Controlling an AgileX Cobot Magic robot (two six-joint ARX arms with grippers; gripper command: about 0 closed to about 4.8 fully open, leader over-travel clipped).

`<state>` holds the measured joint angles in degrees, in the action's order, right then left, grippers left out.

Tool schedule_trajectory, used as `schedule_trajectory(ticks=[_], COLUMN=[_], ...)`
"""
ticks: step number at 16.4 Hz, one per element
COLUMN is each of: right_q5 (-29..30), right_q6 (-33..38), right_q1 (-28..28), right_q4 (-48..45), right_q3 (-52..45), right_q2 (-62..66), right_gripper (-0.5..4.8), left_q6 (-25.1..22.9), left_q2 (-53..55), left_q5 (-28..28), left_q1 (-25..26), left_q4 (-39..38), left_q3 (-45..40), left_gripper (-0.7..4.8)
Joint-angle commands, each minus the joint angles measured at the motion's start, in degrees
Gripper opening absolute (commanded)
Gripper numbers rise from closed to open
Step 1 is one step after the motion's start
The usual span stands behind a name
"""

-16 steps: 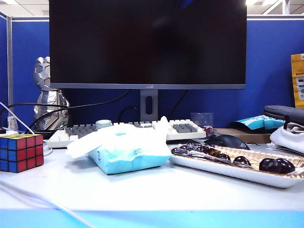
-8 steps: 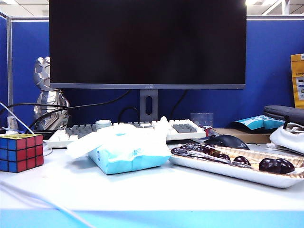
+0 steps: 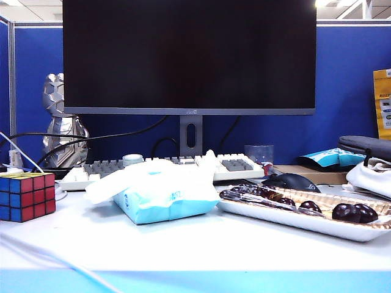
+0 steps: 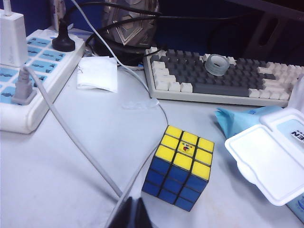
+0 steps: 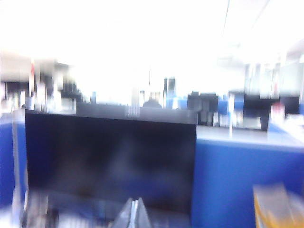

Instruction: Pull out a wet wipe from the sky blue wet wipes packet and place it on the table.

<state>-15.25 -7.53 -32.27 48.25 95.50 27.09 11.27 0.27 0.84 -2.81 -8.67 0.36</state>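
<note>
The sky blue wet wipes packet (image 3: 165, 209) lies on the white table (image 3: 201, 244) in front of the keyboard. Its white lid (image 3: 107, 188) hangs open toward the Rubik's cube (image 3: 27, 195). A crumpled white wet wipe (image 3: 183, 174) rests on top of the packet, one end sticking up. No arm shows in the exterior view. In the left wrist view my left gripper (image 4: 133, 210) is shut and empty, above the table near the cube (image 4: 183, 166), with the packet's blue corner (image 4: 237, 121) and lid (image 4: 266, 161) beyond. My right gripper (image 5: 135, 207) is shut, raised and facing the monitor; that view is blurred.
A long white tray (image 3: 287, 221) of dark fruit sits right of the packet. Behind are a keyboard (image 3: 177, 165), a monitor (image 3: 189, 58) and a mouse (image 3: 293, 181). A power strip (image 4: 28, 80) and cables (image 4: 71, 137) lie left of the cube.
</note>
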Motion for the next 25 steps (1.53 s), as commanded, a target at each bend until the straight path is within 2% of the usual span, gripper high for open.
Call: schedule_trajectory(ticks=[1, 4, 5, 6, 9, 10, 12, 13, 15, 17, 19, 25], right_q5=[1.3, 6.3, 6.7, 6.9, 7.9, 7.9, 8.0, 10.1, 12.6, 15.1, 17.8, 18.0], right_q6=[0.0, 0.0, 0.2, 1.8, 3.3, 3.3, 3.3, 3.3, 3.6, 7.7, 7.7, 7.7], right_q1=[0.0, 0.0, -0.1, 0.1, 1.8, 3.5, 8.1, 11.8, 15.5, 18.2, 20.9, 27.6], right_q4=[10.3, 3.9, -0.9, -12.3, -27.5, -29.9, -33.2, -36.7, -39.1, -39.7, -40.1, -43.0], right_q3=[-3.0, -16.5, -23.4, -36.7, -55.7, -59.6, -65.0, -69.0, -73.7, -77.3, -79.9, -87.7], right_q2=[-1.1, -3.7, -5.4, -9.5, -16.6, -18.4, -21.0, -23.3, -26.7, -26.9, -26.9, -26.9], right_gripper=[-0.01, -0.01, -0.01, -0.01, -0.01, -0.01, -0.01, -0.01, -0.01, -0.01, -0.01, -0.01], left_q6=[-0.1, -0.1, -0.1, -0.1, -0.1, -0.1, -0.1, -0.1, -0.1, -0.1, -0.1, -0.1], left_q2=[-0.2, -0.2, -0.2, -0.2, -0.2, -0.2, -0.2, -0.2, -0.2, -0.2, -0.2, -0.2], left_q5=[0.0, 0.0, 0.0, 0.0, 0.0, 0.0, 0.0, 0.0, 0.0, 0.0, 0.0, 0.0], left_q1=[0.1, 0.1, 0.1, 0.1, 0.1, 0.1, 0.1, 0.1, 0.1, 0.1, 0.1, 0.1], left_q4=[0.4, 0.4, 0.4, 0.4, 0.4, 0.4, 0.4, 0.4, 0.4, 0.5, 0.4, 0.4], left_q3=[-0.1, -0.1, -0.1, -0.1, -0.1, -0.1, -0.1, -0.1, -0.1, -0.1, -0.1, -0.1], left_gripper=[-0.03, -0.03, -0.03, -0.03, -0.03, -0.03, -0.03, -0.03, -0.03, -0.03, -0.03, -0.03])
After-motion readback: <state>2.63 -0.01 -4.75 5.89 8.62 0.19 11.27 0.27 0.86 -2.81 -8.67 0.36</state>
